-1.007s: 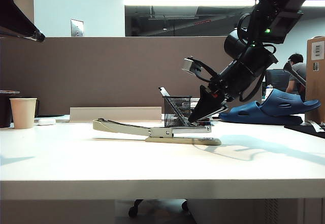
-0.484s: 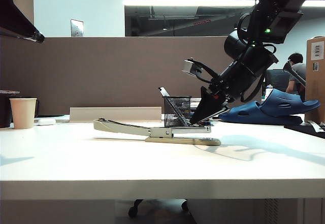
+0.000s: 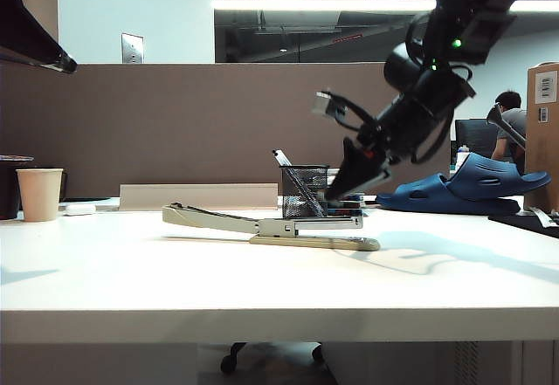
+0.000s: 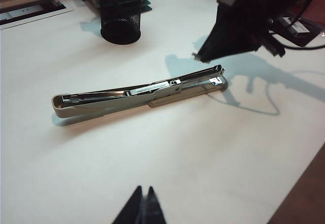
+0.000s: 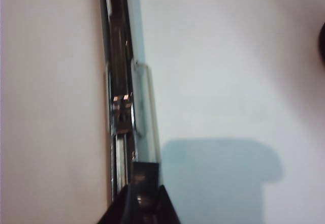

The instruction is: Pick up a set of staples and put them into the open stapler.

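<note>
The beige stapler (image 3: 271,226) lies open on the white table, its silver magazine (image 4: 193,76) facing up and its long arm (image 4: 91,99) stretched out flat. My right gripper (image 3: 329,198) hangs tilted just above the magazine's far end (image 5: 122,82), not touching it. Its jaws are nearly closed on a small dark, glinting piece, the set of staples (image 5: 144,172); the same gripper (image 4: 195,57) shows a silvery bit at its tip. My left gripper (image 4: 143,189) is shut and empty, held well back from the stapler over bare table.
A black mesh pen holder (image 3: 304,191) stands just behind the stapler. A paper cup (image 3: 40,193) sits at the far left, a blue shoe (image 3: 472,184) at the back right, and a cardboard box (image 3: 543,132) at the right edge. A partition wall runs behind.
My right gripper has lifted a little off the stapler's magazine end, still closed the same way. The stapler and left arm have not moved.
</note>
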